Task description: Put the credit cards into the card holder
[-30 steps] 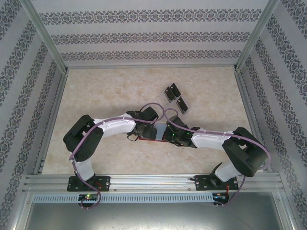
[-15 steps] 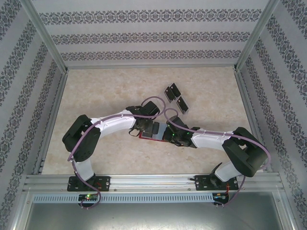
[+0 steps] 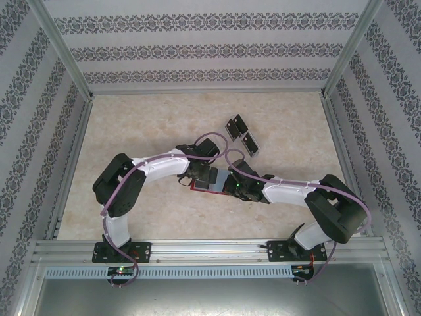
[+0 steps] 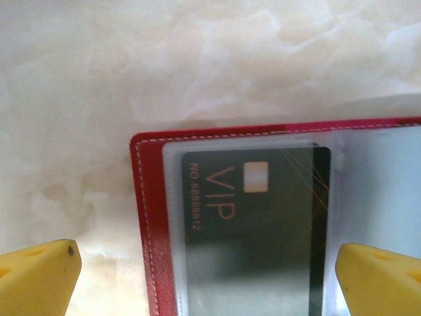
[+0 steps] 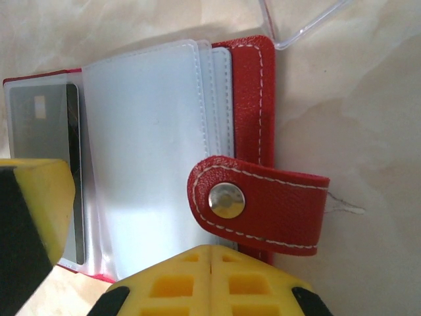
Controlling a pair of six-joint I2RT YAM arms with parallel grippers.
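My left gripper (image 4: 209, 273) hangs spread over the red wallet (image 4: 148, 217), which has one card (image 4: 256, 224) sleeved. My right gripper (image 5: 210, 280) is pressed together, holding the wallet's edge. The loose cards (image 3: 250, 143) lie at one o'clock from the wallet, so I'd send the free left.

Left arm (image 3: 154, 170) — jaws spread wide. Right arm (image 3: 289, 191) — jaws closed tight. Elbows out, wrists nearly meeting.

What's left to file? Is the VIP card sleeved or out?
In: the VIP card lies under a clear sleeve of the card holder.
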